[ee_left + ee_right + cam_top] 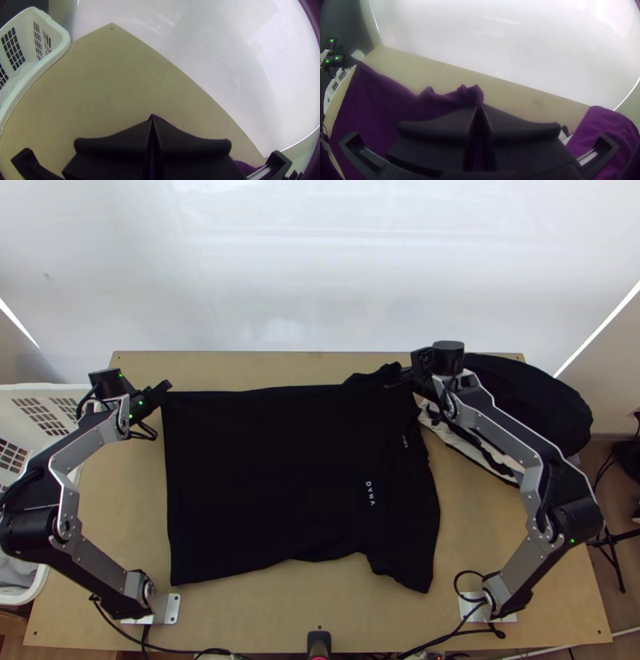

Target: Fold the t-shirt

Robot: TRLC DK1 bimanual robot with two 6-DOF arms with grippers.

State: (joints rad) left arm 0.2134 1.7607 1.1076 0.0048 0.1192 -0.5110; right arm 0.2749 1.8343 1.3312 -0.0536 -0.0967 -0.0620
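A: Quick one: where do we put the t-shirt [280,476]?

B: Spread on the tabletop [128,500], long axis left to right, hem left, collar end right. Nearly all of it lies on the near side of both tips.

A: Claw states?

B: Left claw [152,121] closed on the far hem corner [166,398]. Right claw [479,106] closed on the bunched far sleeve [382,375]. Neither arm is the nearer one; we've got one at each end of the far edge.

A: So the next move?

B: We'd guess both lift and carry that edge nearward, a lengthwise fold. Uneven pull might skew it.

A: Surroundings?

B: White basket [60,387] at the left, dark cloth pile [532,400] far right, close to the right claw, pale backdrop [320,276] beyond the far edge.
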